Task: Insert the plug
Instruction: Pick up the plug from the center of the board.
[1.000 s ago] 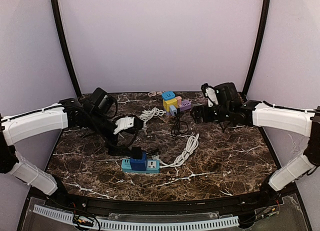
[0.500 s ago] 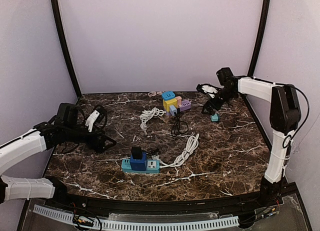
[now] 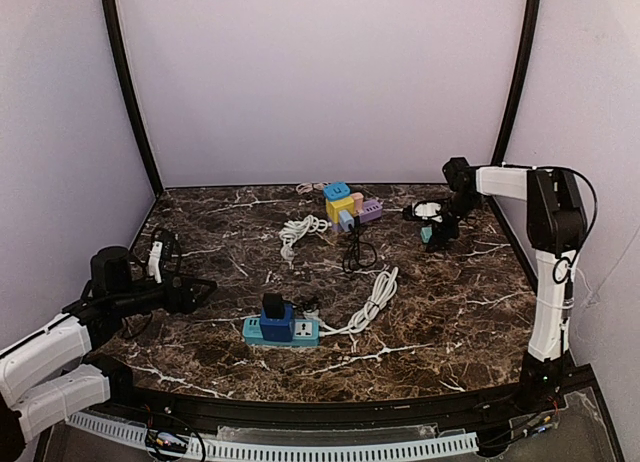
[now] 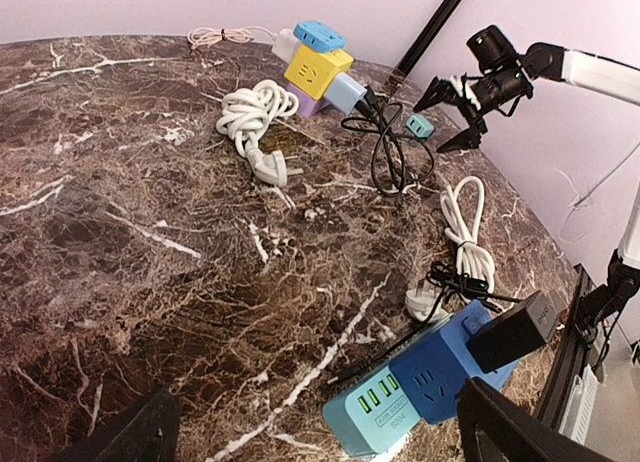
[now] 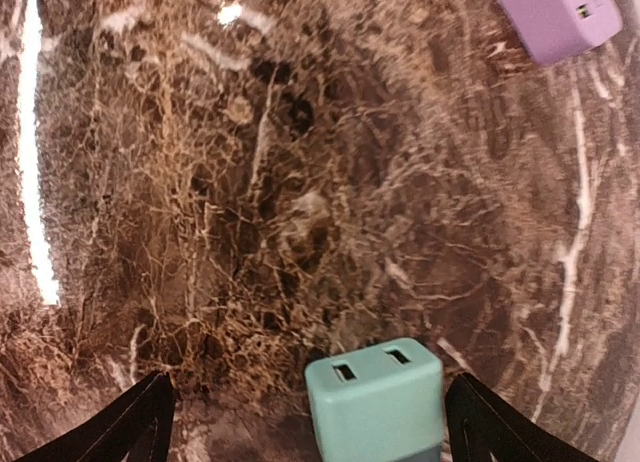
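Observation:
A teal and blue power strip (image 3: 281,330) lies near the front middle of the table with a black plug (image 3: 272,304) standing in the blue cube at its middle; both show in the left wrist view, the strip (image 4: 430,392) and the plug (image 4: 512,330). My left gripper (image 3: 195,290) is open and empty, raised at the near left, apart from the strip. A small teal adapter (image 3: 427,234) lies at the back right. My right gripper (image 3: 428,220) hangs over it, open, with the adapter (image 5: 375,397) between the spread fingers and not gripped.
A cluster of coloured socket cubes (image 3: 346,204) stands at the back middle, its purple block (image 5: 560,17) in the right wrist view. A coiled white cable (image 3: 301,227), a black cable (image 3: 355,248) and a white bundled cord (image 3: 376,297) lie mid-table.
My left arm has pulled back from the strip to the near left. My right arm has swung to the back right and come down over the teal adapter.

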